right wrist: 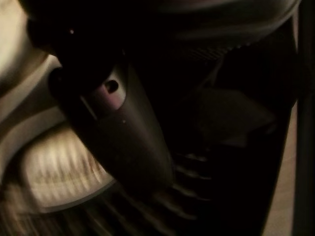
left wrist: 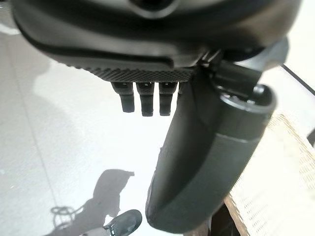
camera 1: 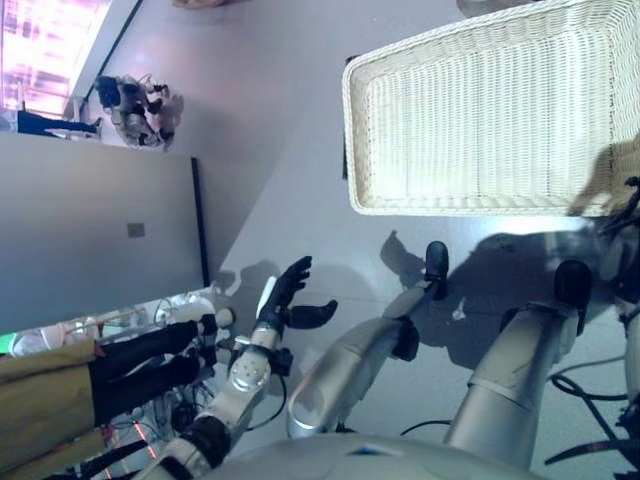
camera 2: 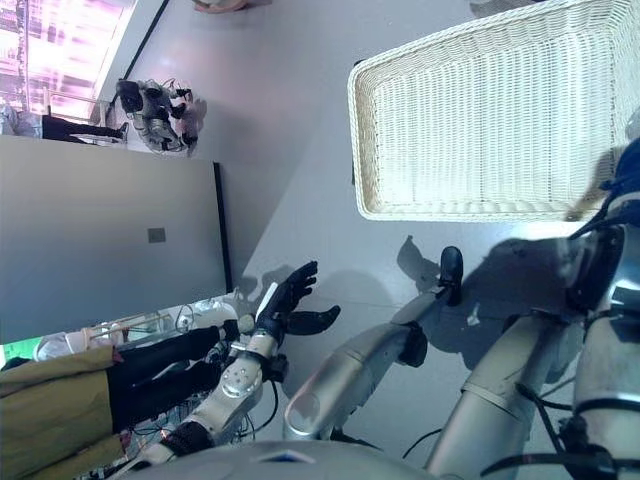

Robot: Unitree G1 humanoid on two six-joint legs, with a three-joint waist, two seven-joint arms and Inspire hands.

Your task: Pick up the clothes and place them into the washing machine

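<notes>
The white wicker basket (camera 1: 480, 110) is at the upper right, tipped toward me, and its inside shows bare wicker. Its rim also shows in the left wrist view (left wrist: 285, 187). My left hand (camera 1: 285, 295) is open and empty, with straight fingers (left wrist: 142, 101) and the thumb (left wrist: 206, 162) spread. It is held over the grey floor, left of and below the basket. My right arm (camera 2: 600, 270) comes up at the right edge, by the basket's near right corner. My right hand (right wrist: 123, 137) is dark in its wrist view, next to something pale and blurred.
A large grey flat-sided unit (camera 1: 90, 230) with a dark edge stands at the left. A person in olive and black (camera 1: 60, 400) is at the lower left. A small machine (camera 1: 135, 105) sits on the floor at the upper left.
</notes>
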